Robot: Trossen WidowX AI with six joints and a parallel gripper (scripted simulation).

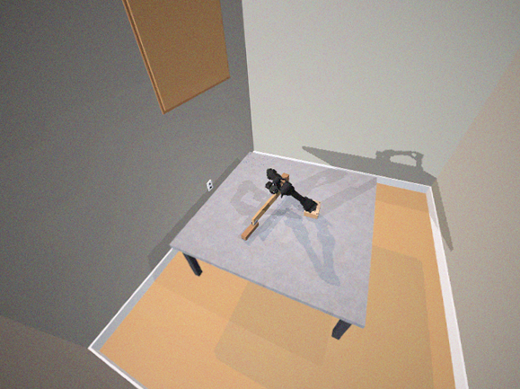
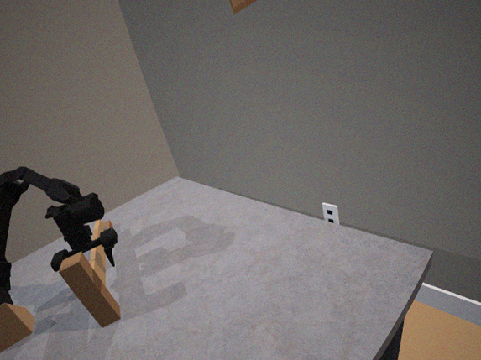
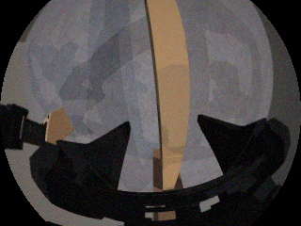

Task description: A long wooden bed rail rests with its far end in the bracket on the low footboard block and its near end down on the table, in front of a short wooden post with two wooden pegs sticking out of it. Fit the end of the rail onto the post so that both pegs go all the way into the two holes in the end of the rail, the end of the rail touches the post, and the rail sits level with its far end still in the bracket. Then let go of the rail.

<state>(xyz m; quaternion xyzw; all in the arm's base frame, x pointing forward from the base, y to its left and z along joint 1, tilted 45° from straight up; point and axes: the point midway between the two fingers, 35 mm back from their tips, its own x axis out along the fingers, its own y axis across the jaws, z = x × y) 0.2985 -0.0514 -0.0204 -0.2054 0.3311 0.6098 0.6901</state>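
The long rail [image 1: 265, 207] [image 2: 99, 265] [image 3: 171, 85] runs from the low footboard block [image 1: 249, 231] to the short post [image 1: 285, 176] [image 2: 89, 291]. Its far end sits at the footboard's bracket. Its near end is up at the post face, with no gap that I can make out; the pegs and holes are hidden, so peg depth cannot be seen. The rail looks about level. My gripper [image 1: 276, 191] [image 2: 93, 264] [image 3: 165, 121] is open near the post end, with one finger on each side of the rail and a gap on both sides in the wrist view.
The arm's wooden base block [image 1: 311, 214] [image 2: 7, 327] [image 3: 59, 126] stands off to one side of the rail. The grey table [image 1: 274, 256] [image 2: 263, 289] bears everything, with walls beyond its back edges. Arm shadows fall across the table.
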